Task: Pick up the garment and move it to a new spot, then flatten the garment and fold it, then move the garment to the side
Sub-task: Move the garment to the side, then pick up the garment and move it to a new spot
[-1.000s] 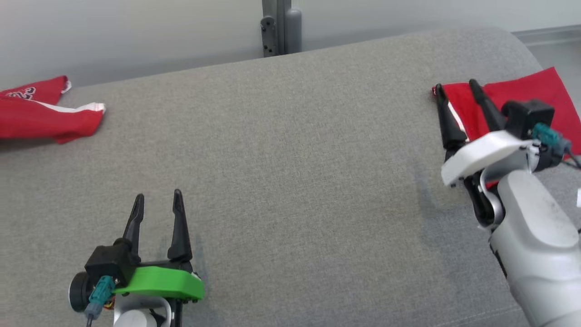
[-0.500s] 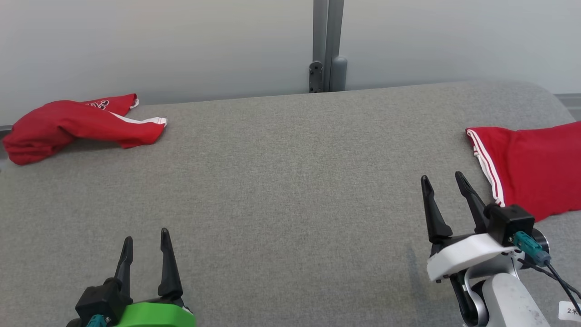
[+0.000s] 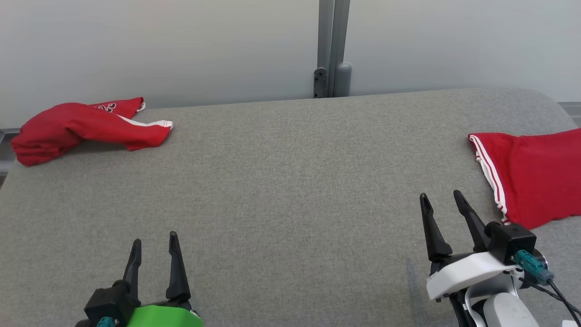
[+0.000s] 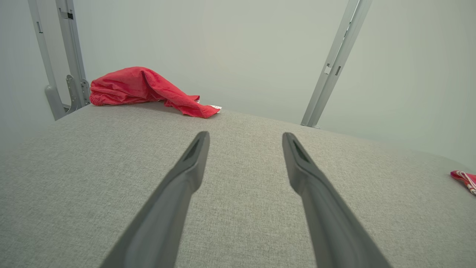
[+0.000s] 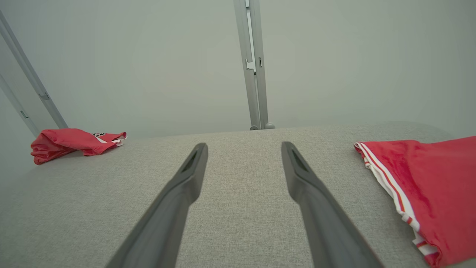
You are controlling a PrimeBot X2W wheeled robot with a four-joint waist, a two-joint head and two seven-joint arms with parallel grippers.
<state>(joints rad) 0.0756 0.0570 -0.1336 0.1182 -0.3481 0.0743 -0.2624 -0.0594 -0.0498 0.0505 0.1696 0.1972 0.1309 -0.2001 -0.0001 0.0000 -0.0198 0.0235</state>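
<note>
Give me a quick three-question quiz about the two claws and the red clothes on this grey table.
1. True or false: the left claw is gripping cloth.
2. On the grey table, the crumpled red garment lies at: A, the far left corner; B, the centre; C, the near right edge.
3. Which claw is nearer the flat striped garment?
Key: 1 false, the left claw is open and empty; 2 A; 3 the right claw.
</note>
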